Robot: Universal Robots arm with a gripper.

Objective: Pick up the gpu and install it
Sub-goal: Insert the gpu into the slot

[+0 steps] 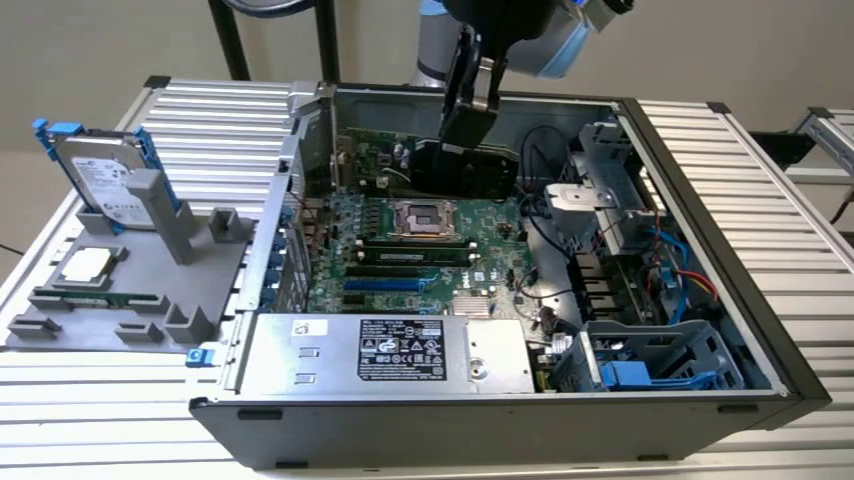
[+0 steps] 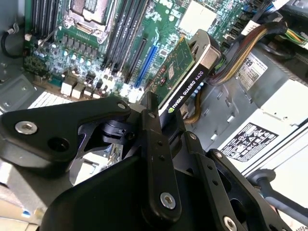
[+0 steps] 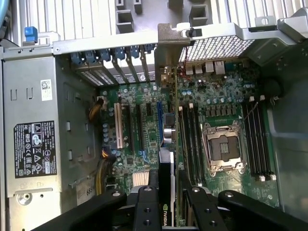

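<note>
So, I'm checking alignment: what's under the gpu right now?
The gripper holds the gpu above the motherboard; a blue slot shows beside it. What lies straight beneath the card is covered.

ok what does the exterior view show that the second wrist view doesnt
Exterior view: the hard drive with blue rails standing in the grey holder at the exterior view's left, outside the case. Second wrist view: the gpu, green face and black edge, clamped in the pincer. Both: motherboard, cpu socket, power supply.

The gpu [image 2: 180, 62] is green with a black edge; the motherboard [image 1: 501, 245] green too; the hard drive [image 1: 100, 175] silver, rails blue.
</note>
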